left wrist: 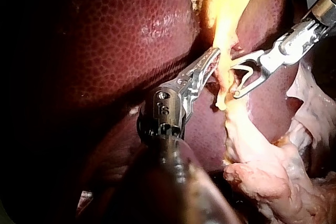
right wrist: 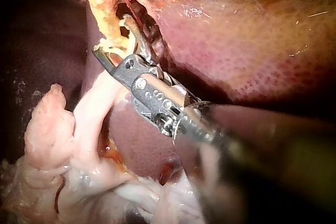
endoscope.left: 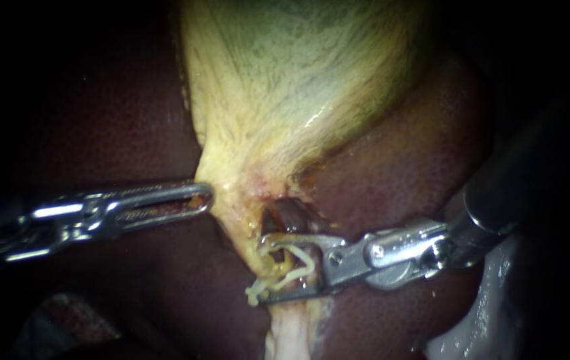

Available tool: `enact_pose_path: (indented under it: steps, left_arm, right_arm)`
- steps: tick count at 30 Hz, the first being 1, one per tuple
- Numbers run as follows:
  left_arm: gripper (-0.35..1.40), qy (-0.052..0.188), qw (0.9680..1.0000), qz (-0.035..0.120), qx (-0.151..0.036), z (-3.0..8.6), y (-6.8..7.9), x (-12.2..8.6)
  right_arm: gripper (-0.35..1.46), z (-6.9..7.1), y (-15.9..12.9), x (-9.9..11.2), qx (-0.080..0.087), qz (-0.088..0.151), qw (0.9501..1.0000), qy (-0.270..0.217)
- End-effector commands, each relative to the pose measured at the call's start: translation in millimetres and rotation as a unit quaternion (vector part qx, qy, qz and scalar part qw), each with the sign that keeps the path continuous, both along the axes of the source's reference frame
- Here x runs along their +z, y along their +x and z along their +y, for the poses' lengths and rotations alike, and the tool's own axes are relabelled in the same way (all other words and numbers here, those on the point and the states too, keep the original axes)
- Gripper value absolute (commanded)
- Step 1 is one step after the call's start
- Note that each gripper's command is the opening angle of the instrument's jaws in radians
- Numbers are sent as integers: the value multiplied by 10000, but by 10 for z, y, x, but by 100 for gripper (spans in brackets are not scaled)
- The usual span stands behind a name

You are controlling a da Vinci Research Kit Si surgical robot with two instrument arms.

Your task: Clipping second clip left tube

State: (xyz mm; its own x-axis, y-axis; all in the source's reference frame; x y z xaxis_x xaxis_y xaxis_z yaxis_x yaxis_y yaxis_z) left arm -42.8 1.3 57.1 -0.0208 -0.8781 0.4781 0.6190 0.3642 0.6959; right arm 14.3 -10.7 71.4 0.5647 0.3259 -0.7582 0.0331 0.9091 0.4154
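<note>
The yellow gallbladder (endoscope.left: 285, 80) narrows downward to a neck, and a pale tube (endoscope.left: 289, 323) runs on below it. My left instrument (endoscope.left: 201, 198) comes in from the left with its jaws shut on the edge of the gallbladder's neck; the left wrist view shows that grip (left wrist: 210, 61) too. My right instrument (endoscope.left: 263, 268) reaches in from the right. Its jaws stand wide apart with a whitish clip (endoscope.left: 291, 263) seated between them, straddling the tissue where neck meets tube. The right wrist view shows these jaws (right wrist: 110, 35) at the yellow tissue.
Dark red liver (endoscope.left: 398, 173) surrounds the gallbladder on both sides. Pale loose tissue (right wrist: 52, 129) lies bunched beside and under my right instrument's shaft. A small dark opening (endoscope.left: 291, 213) sits in the tissue just above the right instrument's upper jaw.
</note>
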Motion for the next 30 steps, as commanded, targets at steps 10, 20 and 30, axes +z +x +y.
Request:
enact_pose_path:
  steps: [10, 20, 30]
  left_arm:
    - [-35, -2, 10000, -21, 2, -1, -4, -4]
    - [-35, 5, 10000, -34, 12, -1, -10, -5]
    - [-35, 1, 10000, -53, 13, -2, -11, -7]
  right_arm:
    - [53, -6, 24, -1, 26, -27, 10000, -15]
    - [53, -17, 39, 1, -12, -12, 10000, -16]
    - [34, -20, 37, 3, -47, -10, 10000, 55]
